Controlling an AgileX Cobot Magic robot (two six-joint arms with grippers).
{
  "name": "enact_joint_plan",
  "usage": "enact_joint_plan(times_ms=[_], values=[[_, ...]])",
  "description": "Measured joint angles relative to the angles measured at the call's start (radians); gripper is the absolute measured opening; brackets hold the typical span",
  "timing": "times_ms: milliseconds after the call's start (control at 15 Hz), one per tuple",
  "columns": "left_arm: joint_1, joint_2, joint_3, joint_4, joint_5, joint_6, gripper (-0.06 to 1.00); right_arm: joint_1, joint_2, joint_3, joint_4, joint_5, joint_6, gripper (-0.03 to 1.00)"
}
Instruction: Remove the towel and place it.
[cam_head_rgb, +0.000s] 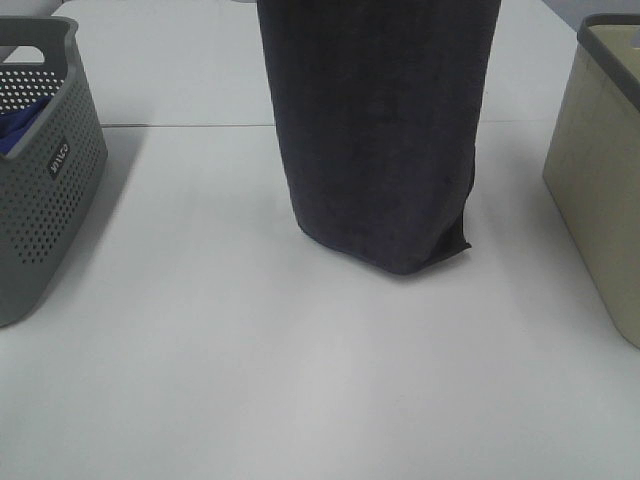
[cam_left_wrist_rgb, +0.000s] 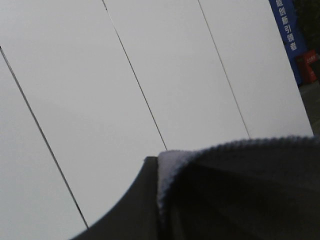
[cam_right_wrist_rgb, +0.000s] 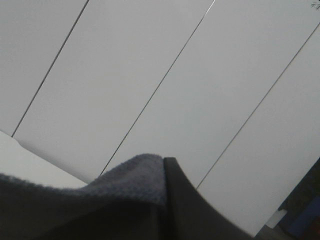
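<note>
The towel (cam_head_rgb: 380, 130), dark charcoal and plush, hangs lengthwise in the middle of the exterior high view. Its folded lower end hangs above the white table (cam_head_rgb: 250, 380), and its top runs out of the frame. Neither gripper shows in that view. In the left wrist view my left gripper (cam_left_wrist_rgb: 159, 165) is shut, with the towel's edge (cam_left_wrist_rgb: 240, 190) pinched against a dark finger (cam_left_wrist_rgb: 135, 210). The right wrist view shows the same: my right gripper (cam_right_wrist_rgb: 164, 165) shut on towel fabric (cam_right_wrist_rgb: 100, 200) beside its dark finger (cam_right_wrist_rgb: 190, 210). Both wrist cameras face a white panelled wall.
A grey perforated basket (cam_head_rgb: 40, 180) stands at the left table edge with a blue cloth (cam_head_rgb: 20, 120) inside. A beige basket (cam_head_rgb: 600, 170) stands at the right edge. Bare tabletop lies between them in front of the towel.
</note>
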Motion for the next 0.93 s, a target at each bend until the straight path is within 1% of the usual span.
enact_joint_plan(times_ms=[67,133,200,267,400,533,667,733,800,867,933], values=[[0.035,0.011,-0.003,0.000,-0.036,-0.028,0.00,-0.027,0.026,-0.008,-0.029,-0.036,0.047,0.02],[0.063,0.025,-0.004,0.000,-0.060,-0.038,0.00,-0.065,0.050,-0.022,-0.038,-0.083,0.103,0.02],[0.101,0.058,-0.013,-0.001,-0.076,-0.042,0.00,-0.124,0.086,-0.046,-0.042,-0.148,0.179,0.02],[0.129,0.090,-0.030,-0.001,-0.084,-0.042,0.00,-0.159,0.117,-0.067,-0.041,-0.191,0.224,0.02],[0.177,0.173,-0.105,-0.013,-0.129,-0.044,0.00,-0.205,0.186,-0.106,-0.038,-0.263,0.270,0.02],[0.193,0.254,-0.196,-0.015,-0.154,-0.044,0.00,-0.236,0.249,-0.151,-0.036,-0.293,0.281,0.02],[0.195,0.388,-0.359,-0.015,-0.168,-0.044,0.00,-0.280,0.334,-0.222,-0.028,-0.328,0.292,0.02],[0.195,0.463,-0.481,-0.014,-0.168,-0.043,0.00,-0.307,0.374,-0.275,-0.025,-0.357,0.319,0.02],[0.196,0.550,-0.621,-0.014,-0.169,-0.033,0.00,-0.328,0.423,-0.352,-0.023,-0.375,0.351,0.02],[0.209,0.716,-0.894,-0.013,-0.182,-0.012,0.00,-0.351,0.506,-0.496,-0.010,-0.394,0.385,0.02],[0.213,0.748,-0.952,-0.015,-0.184,-0.012,0.00,-0.355,0.521,-0.520,-0.003,-0.398,0.386,0.02]])
